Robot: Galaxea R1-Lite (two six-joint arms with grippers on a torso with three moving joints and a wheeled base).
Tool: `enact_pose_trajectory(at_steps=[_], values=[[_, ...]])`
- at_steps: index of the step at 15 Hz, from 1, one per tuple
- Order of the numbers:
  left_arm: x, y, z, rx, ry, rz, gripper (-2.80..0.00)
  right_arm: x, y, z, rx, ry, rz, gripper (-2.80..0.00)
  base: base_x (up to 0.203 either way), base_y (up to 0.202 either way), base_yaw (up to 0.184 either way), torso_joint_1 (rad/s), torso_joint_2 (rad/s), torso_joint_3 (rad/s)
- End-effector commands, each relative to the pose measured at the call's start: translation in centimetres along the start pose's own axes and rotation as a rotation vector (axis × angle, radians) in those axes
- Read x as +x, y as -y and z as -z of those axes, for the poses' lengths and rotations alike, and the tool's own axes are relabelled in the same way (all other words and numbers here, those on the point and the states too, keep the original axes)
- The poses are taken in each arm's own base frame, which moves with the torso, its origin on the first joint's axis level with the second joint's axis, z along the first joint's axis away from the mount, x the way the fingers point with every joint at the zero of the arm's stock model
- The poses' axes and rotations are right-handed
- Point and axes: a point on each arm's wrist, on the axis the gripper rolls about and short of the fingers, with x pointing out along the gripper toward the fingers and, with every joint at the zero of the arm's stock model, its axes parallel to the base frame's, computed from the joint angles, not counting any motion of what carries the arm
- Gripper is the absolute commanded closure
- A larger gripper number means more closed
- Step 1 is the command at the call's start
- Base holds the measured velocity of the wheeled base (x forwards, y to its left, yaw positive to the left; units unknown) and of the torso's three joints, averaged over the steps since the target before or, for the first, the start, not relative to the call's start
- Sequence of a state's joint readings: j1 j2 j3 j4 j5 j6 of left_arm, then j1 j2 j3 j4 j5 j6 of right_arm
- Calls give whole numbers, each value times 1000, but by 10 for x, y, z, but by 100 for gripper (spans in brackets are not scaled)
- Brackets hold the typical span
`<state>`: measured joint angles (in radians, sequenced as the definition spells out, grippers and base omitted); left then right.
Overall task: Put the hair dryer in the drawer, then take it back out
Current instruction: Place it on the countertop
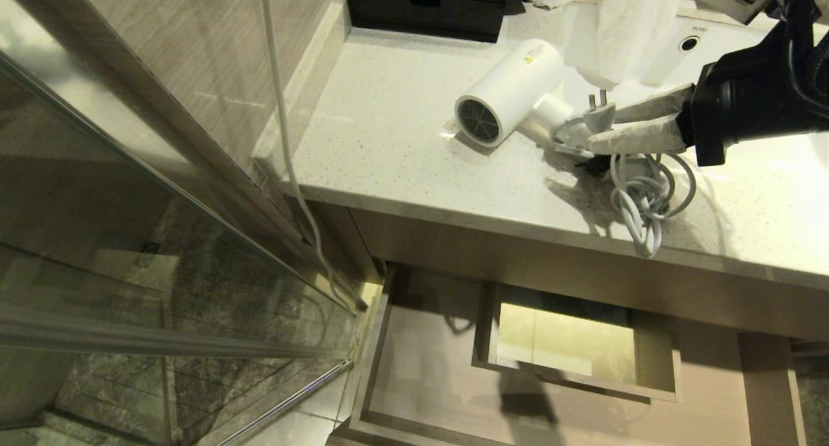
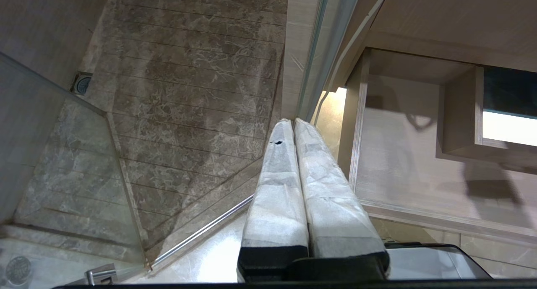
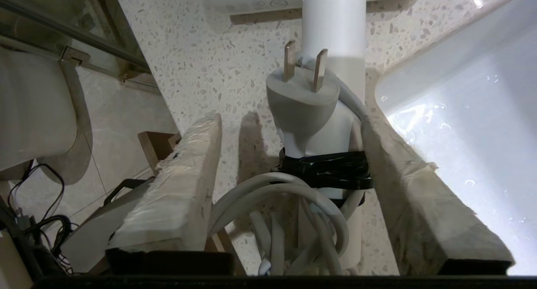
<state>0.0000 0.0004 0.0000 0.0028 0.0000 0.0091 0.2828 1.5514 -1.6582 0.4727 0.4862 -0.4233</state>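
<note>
Both padded fingers of the right gripper (image 1: 599, 130) stand apart around the hair dryer (image 1: 508, 91) handle on the countertop (image 1: 388, 122), barrel stretching left of it, open drawer (image 1: 427, 368) nearer, below.

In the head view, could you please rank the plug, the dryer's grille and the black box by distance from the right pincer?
1. Plug: between the right pincer's fingers.
2. Grille: dryer's end, further left.
3. Black box: counter's back edge, farthest.
</note>
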Motion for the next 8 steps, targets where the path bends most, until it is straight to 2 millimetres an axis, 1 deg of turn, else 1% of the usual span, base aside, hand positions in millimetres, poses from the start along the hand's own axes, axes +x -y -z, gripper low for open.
enact_pose_trajectory(at_steps=[1, 2, 3, 7, 8], values=[[0, 0, 0, 0, 0, 0, 0, -15, -3, 0, -5, 10, 21, -280, 0, 0, 0, 0, 0, 0], [0, 0, 0, 0, 0, -2, 0, -22, -2, 1, -3, 8, 40, -280, 0, 0, 0, 0, 0, 0], [0, 0, 0, 0, 0, 0, 0, -33, -3, 2, -12, 11, 67, -280, 0, 0, 0, 0, 0, 0], [0, 0, 0, 0, 0, -1, 0, -65, -4, 10, -61, -5, 157, -280, 0, 0, 0, 0, 0, 0], [0, 0, 0, 0, 0, 0, 0, -74, -5, 13, -87, -20, 179, 0, 0, 0, 0, 0, 0, 0]])
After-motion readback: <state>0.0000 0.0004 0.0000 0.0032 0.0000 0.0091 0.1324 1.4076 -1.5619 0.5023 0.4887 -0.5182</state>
